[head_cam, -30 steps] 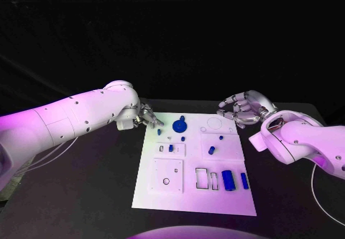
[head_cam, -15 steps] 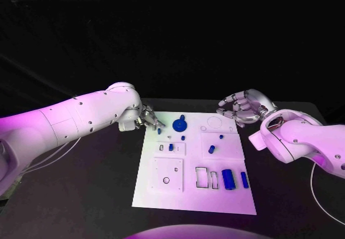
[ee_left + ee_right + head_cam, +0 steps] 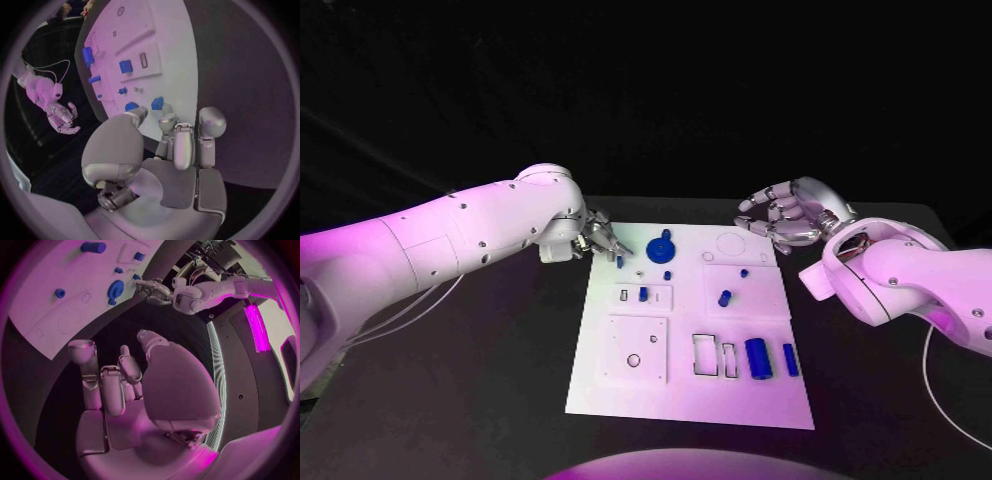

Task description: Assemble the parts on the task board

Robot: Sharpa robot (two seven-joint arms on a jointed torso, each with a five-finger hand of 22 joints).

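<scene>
A white board (image 3: 687, 400) lies in the middle of a black worktop (image 3: 488, 380), with small blue parts on it or seated in its recesses. Near the far edge sits a round blue part (image 3: 659, 246). A small peg (image 3: 724, 299) lies mid-board. A longer cylinder (image 3: 757, 359) and a slim bar (image 3: 790, 361) lie toward the near right.

The left hand (image 3: 599, 238) hovers at the board's far left corner, fingers (image 3: 182, 145) curled in together. A small blue part (image 3: 157, 103) shows just beyond the fingertips. It is not pinched but merely lies on the board below them. The right hand (image 3: 785, 217) hangs off the board's far right corner, fingers loosely curled and apart, holding nothing.

The parts look like hard, light plastic: stiff, smooth, and likely to slip or roll. A fingertip pinch across the short sides of each should serve best. The cylinder is best taken around its middle.

Compared with a second ago, the left hand has drawn slightly back from the board's corner, and a small blue part that lay at its fingertips there still shows on the board. The right hand has barely moved.
</scene>
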